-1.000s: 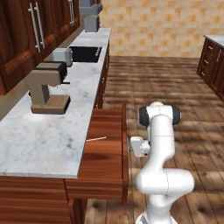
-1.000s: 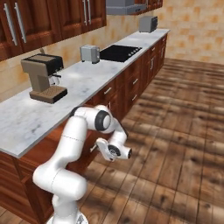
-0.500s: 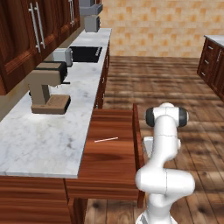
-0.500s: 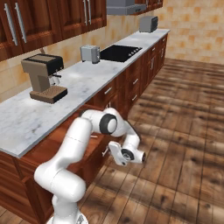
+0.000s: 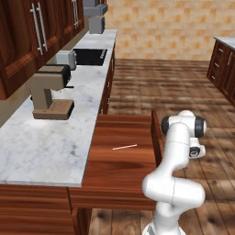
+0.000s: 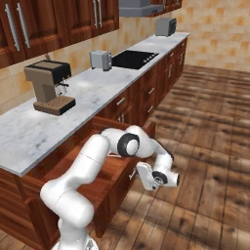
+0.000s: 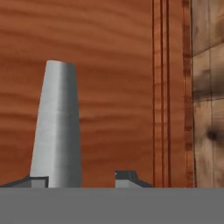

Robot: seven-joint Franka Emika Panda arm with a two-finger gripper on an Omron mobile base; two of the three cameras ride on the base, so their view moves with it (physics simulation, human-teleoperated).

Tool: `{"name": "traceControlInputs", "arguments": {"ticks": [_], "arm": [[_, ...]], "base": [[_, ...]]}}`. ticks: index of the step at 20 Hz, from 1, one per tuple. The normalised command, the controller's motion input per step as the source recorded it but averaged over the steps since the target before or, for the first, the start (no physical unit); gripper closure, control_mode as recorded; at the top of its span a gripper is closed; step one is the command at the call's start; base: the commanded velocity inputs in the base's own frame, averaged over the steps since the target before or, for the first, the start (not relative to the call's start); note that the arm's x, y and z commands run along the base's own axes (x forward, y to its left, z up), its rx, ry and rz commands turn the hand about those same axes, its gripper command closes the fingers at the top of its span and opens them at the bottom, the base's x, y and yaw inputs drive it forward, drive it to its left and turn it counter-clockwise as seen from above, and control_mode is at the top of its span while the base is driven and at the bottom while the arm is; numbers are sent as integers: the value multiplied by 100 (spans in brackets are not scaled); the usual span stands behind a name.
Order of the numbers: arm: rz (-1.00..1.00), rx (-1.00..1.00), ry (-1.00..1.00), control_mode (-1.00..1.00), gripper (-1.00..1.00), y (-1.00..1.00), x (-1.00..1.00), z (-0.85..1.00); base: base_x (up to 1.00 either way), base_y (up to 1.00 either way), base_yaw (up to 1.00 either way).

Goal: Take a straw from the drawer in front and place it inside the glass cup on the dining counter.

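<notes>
The drawer (image 5: 124, 165) is pulled far out from under the marble worktop, and its flat wood floor is bare but for the straw. The straw (image 5: 125, 147) lies on that floor as a thin pale stick, near the middle. My gripper (image 5: 197, 152) hangs low outside the drawer's front panel (image 5: 156, 135), to its right. In the right base view the gripper (image 6: 142, 177) sits just off the same front panel (image 6: 128, 178). The hand view faces the panel close up, where a grey steel handle (image 7: 57, 127) stands between my spread fingertips (image 7: 129, 177). The gripper (image 7: 81, 178) is open. The glass cup is out of view.
On the marble worktop (image 5: 41, 142) stand a coffee machine (image 5: 48, 92), a toaster (image 5: 65, 58) and a black cooktop (image 5: 89, 56). Tall cabinet doors (image 5: 36, 32) hang above. A dark wood cabinet with a pale top (image 5: 224, 59) stands at the far right. Wood floor (image 6: 205, 127) lies open.
The drawer has slid out from partly open to far open, with my gripper moving out ahead of its front panel. The straw has come fully into sight.
</notes>
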Motion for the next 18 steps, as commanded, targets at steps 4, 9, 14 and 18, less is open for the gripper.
{"name": "traceControlInputs", "arguments": {"ticks": [4, 9, 14, 18], "arm": [[0, 1, 1, -100, -100, -86, -2, 6], [0, 14, -4, -100, -100, -42, -16, 96], [0, 6, -6, -100, -100, -29, -8, 100], [0, -14, -9, -100, -100, 0, -5, 100]], "base": [[0, 0, 0], [0, 0, 0], [0, 0, 0], [0, 0, 0]]}}
